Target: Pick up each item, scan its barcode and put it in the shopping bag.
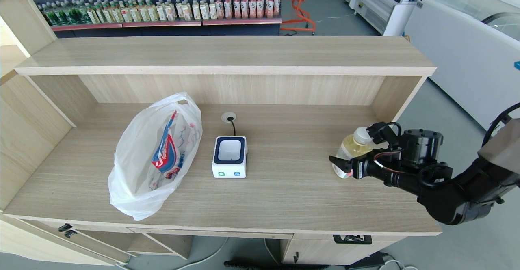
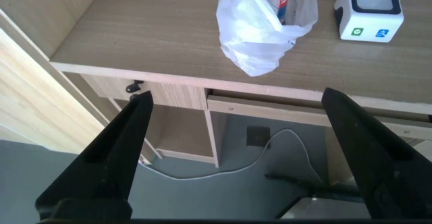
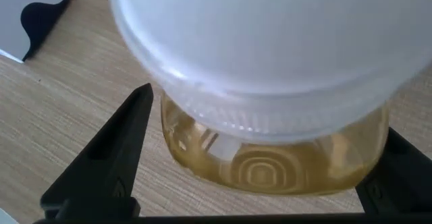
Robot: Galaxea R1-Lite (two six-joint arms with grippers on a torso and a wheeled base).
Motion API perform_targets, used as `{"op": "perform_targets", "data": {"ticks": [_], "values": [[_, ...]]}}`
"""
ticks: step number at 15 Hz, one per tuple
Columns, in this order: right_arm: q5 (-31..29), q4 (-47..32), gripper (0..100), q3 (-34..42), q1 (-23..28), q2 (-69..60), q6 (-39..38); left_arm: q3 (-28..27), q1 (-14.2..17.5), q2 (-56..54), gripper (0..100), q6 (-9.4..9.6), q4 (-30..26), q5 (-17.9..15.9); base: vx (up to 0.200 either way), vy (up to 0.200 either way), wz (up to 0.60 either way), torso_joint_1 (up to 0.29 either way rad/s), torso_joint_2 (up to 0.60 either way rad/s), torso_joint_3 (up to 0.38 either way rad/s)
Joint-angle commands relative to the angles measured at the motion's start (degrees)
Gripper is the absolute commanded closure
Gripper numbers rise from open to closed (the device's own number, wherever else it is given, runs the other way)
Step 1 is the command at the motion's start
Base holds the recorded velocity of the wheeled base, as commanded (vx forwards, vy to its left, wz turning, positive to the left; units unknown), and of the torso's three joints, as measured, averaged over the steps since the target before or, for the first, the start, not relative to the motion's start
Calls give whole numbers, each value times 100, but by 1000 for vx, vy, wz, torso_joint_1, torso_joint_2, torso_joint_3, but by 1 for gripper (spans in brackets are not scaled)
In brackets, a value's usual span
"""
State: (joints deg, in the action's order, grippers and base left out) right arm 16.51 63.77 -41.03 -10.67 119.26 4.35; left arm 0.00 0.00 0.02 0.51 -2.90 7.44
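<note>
A small bottle (image 1: 352,147) of yellowish liquid with a white cap (image 3: 270,48) stands upright on the right part of the wooden counter (image 1: 284,189). My right gripper (image 1: 357,148) is open, one finger on each side of the bottle; the wrist view shows a gap at one finger (image 3: 128,136). The white barcode scanner (image 1: 229,156) sits mid-counter, window facing up. Left of it lies the white plastic shopping bag (image 1: 142,160), mouth open, with a red and blue packet (image 1: 166,152) inside. My left gripper (image 2: 236,96) hangs open and empty in front of the counter, above its height, with the bag (image 2: 260,35) and scanner (image 2: 370,8) beyond it.
The counter is walled by a raised back ledge (image 1: 227,55) and side panels. The scanner's black cable (image 1: 232,127) runs to a hole at the back. Bare counter lies between scanner and bottle. Drinks shelves (image 1: 162,12) and freezers (image 1: 467,30) stand behind.
</note>
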Motion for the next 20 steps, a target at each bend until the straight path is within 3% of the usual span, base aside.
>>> {"op": "perform_targets", "data": {"ticks": [1, 4, 9, 17, 20], "values": [[11, 92, 100, -19, -23, 133, 13, 0, 0, 6, 0, 2, 0, 3, 0, 0, 0, 0, 0, 0], [19, 109, 100, -230, -41, 141, 31, 0, 0, 6, 0, 2, 0, 3, 0, 0, 0, 0, 0, 0], [274, 276, 100, -54, -41, 133, 1024, 0, 0, -2, 0, 2, 0, 3, 0, 0, 0, 0, 0, 0], [327, 285, 100, 1097, 232, -412, 918, 0, 0, -2, 0, 2, 0, 3, 0, 0, 0, 0, 0, 0], [327, 285, 100, 1177, 214, -377, 1068, 0, 0, -2, 0, 2, 0, 3, 0, 0, 0, 0, 0, 0]]}}
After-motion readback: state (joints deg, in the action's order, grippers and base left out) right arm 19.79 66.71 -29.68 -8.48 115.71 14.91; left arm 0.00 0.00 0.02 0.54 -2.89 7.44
